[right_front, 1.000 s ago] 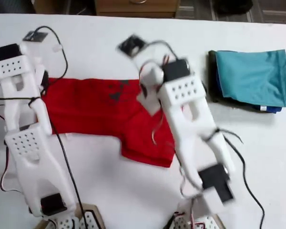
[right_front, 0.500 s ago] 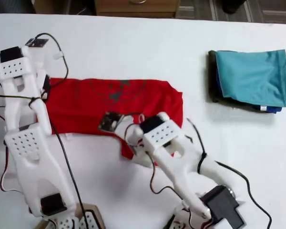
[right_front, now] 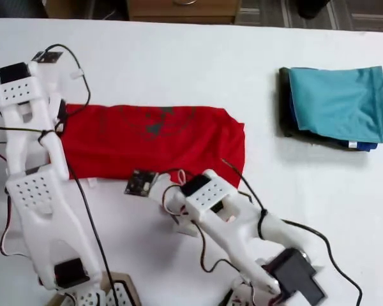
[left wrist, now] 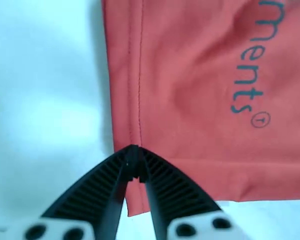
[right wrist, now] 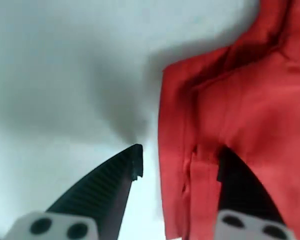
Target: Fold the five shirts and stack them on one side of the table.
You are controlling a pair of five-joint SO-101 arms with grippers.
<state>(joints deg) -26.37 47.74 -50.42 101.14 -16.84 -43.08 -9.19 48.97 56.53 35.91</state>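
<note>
right end effector (right wrist: 180,162) dropped to red cloth shirt (right_front: 153,140) corner, open | left end effector (left wrist: 134,170) pinching hem | next fold looks ready

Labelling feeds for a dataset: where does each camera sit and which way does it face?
High view: fixed overhead, looking down on table, red shirt, folded stack, both arms.
Left wrist view: on that wrist, looking past the left gripper, shut on the red shirt.
Right wrist view: on that wrist, past the open right gripper to the shirt's corner.
All share the red shirt.
</note>
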